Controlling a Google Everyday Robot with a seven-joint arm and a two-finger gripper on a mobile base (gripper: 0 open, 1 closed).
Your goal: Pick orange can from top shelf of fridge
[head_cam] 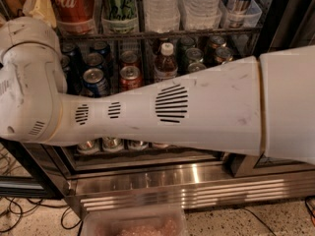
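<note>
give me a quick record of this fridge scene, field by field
arm: white arm link lies across the front of the fridge
gripper: partly in view
fridge: stainless base with vent slats below the racks
upper shelf: wire front rail; Coca-Cola drink, green-labelled drink, water bottles
lower rack: short cans, small bottle
orange can: cannot be made out

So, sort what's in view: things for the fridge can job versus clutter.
Job: fridge, top shelf, robot arm; the gripper is partly in view, and I cannot make out the orange can.
Just there: Coca-Cola drink, green bottle, water bottles, short cans, floor bin, cables.
</note>
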